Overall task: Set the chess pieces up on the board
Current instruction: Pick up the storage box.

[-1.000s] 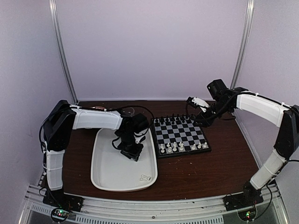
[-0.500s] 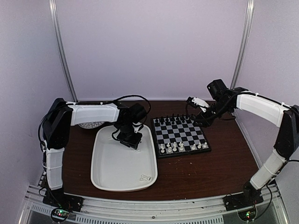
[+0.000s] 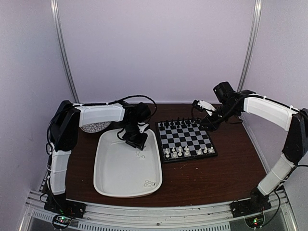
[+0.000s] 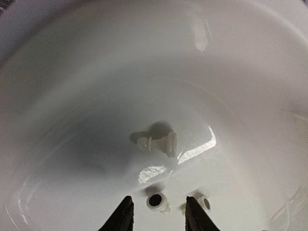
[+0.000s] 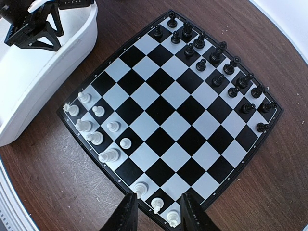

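nearest first: a few loose white plastic chessmen (image 3: 150, 183) lie in the near right corner of the glossy white oblong tray (image 3: 103, 168). your left gripper (image 3: 135, 141) hangs over the tray's far end, jaws partly apart, holding nothing. likely failure: these pieces lie on their sides on slick plastic, so a pinch off-centre could squirt one away, and two lie just beside each other at the fingertips, so you may grab or knock both. only the left wrist view shows that; from the top they're specks. next out is the small black-and-pale checked chessboard (image 3: 187, 137), just right of the tray, white rows part-filled. the gaps between set pieces are tight, so a tilted drop could topple neighbours. the right wrist view shows those gaps; the top view blurs them. farthest, the black chessmen (image 3: 178, 124) and your right gripper (image 5: 158, 199), jaws apart and empty, above the board's far right corner. the top and right wrist views show both arms, so watch for a clash there.
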`<state>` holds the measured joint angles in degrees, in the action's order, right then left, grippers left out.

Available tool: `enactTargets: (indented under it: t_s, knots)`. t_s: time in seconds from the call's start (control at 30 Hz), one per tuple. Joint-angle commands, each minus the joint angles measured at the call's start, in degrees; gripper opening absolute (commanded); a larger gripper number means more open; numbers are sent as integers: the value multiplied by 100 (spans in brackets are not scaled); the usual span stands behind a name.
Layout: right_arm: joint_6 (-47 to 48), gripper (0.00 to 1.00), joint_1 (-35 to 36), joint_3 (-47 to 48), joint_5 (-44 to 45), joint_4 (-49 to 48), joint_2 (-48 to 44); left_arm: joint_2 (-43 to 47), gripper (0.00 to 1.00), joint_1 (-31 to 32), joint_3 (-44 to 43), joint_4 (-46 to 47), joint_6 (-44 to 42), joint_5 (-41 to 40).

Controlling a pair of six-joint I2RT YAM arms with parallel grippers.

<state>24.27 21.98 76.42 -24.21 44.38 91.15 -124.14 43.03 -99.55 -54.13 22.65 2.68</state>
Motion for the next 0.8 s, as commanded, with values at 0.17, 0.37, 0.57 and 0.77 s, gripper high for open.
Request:
enactTargets:
  t_s: [0.17, 0.37, 0.57, 0.77]
  knots:
    - [60, 34, -36, 12, -2, 46, -22, -300, 38, 4, -144, -454, 274, -375]
    - [60, 34, -36, 21, -3, 49, 16, -432, 32, 17, -55, -439, 333, 33]
    - [60, 34, -36, 28, -7, 58, 36, -417, 31, 197, -70, -370, 487, 143]
    - [60, 34, -36, 31, -5, 54, 45, -251, 35, 312, 256, -187, 746, -81]
